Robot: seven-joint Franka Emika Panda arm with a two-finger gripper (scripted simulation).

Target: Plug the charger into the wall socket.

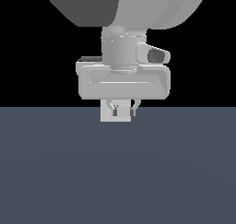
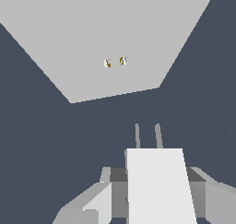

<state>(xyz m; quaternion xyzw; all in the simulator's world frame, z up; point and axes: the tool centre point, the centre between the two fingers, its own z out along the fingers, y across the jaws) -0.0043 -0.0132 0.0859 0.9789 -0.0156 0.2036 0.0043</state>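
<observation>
Our pincer is closed on the charger, prongs pointing forward. The socket stands ahead of it, apart from the prongs.

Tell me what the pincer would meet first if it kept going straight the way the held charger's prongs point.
Probably the wall socket. The pincer holds the charger, prongs aimed toward the plate; a gap remains, alignment with the holes unclear.

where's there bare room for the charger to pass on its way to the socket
Bare floor lies between the charger prongs and the socket plate, and beside the plate. It is crowded only at the gripper, whose fingers flank the charger.
</observation>
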